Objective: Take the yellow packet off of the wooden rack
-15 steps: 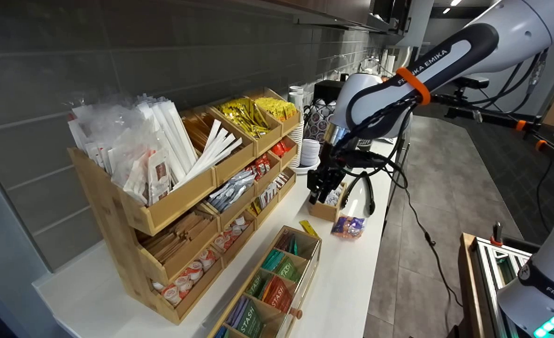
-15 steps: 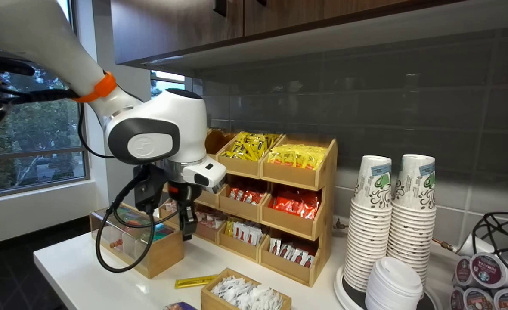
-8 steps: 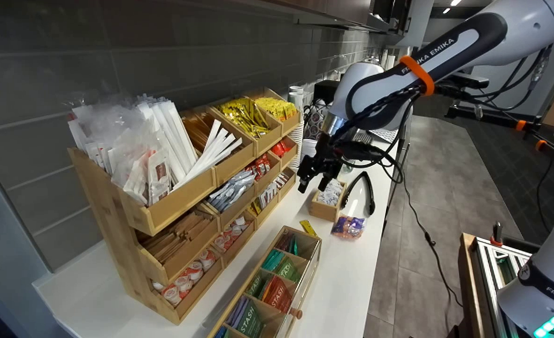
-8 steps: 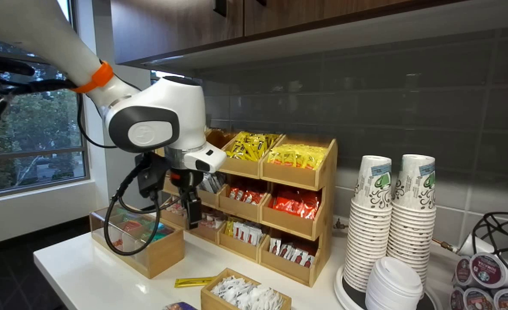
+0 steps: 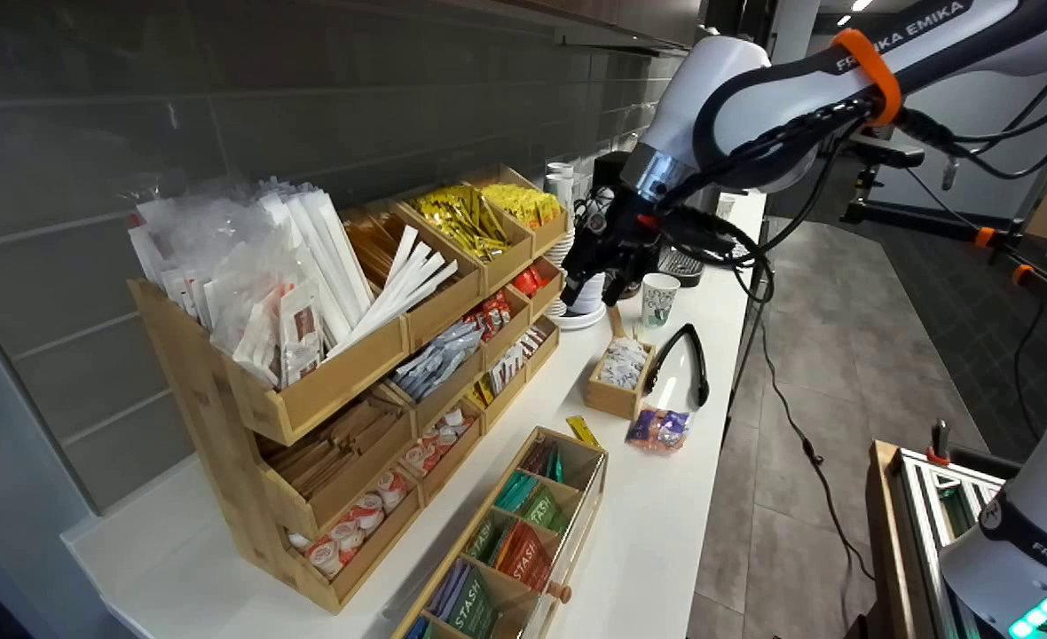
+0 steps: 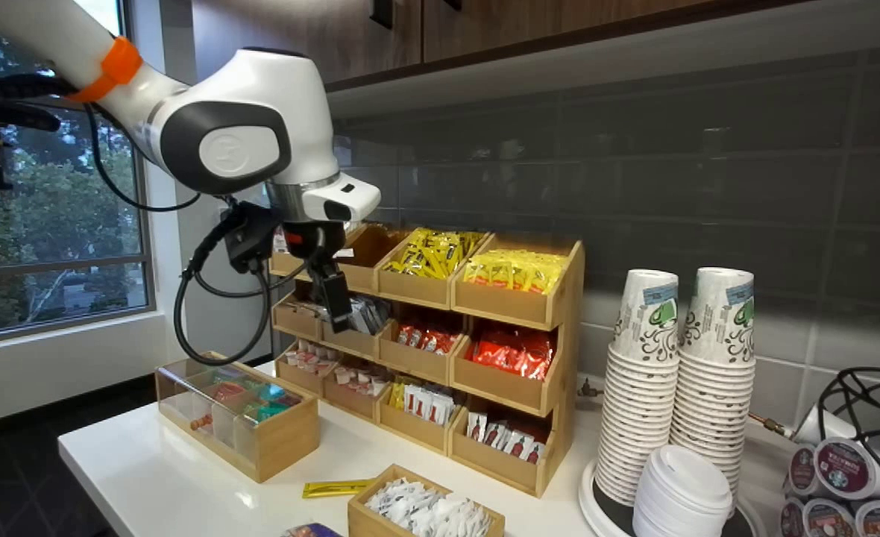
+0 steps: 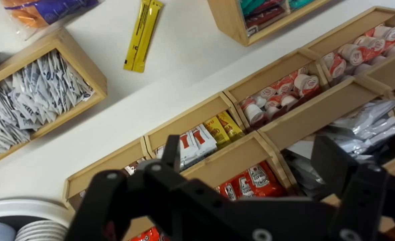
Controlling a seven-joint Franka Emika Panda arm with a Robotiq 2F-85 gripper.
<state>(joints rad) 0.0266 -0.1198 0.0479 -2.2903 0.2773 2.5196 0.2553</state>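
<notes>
A yellow packet (image 5: 583,430) lies flat on the white counter, apart from the wooden rack (image 6: 568,373), and appears whole in the wrist view as a long yellow packet (image 7: 142,36). More yellow packets (image 6: 436,253) are heaped in a top-tier compartment of the rack, seen in both exterior views. My gripper (image 5: 591,297) hangs in the air in front of the rack, well above the counter. In the wrist view the gripper (image 7: 249,147) is open, its fingers wide apart with nothing between them; rack compartments show behind the gap.
A small wooden box (image 5: 610,399) of white sachets stands beside the packet, with black tongs (image 5: 699,355) and a purple-orange bag (image 5: 659,430) close by. A tea box (image 6: 287,440) sits before the rack. Paper cups (image 6: 638,418) stand past it; a cabinet (image 6: 485,45) overhangs the counter.
My gripper has risen from low over the counter to about the rack's middle tier, and its jaws have spread wider. The packet on the counter stays where it was.
</notes>
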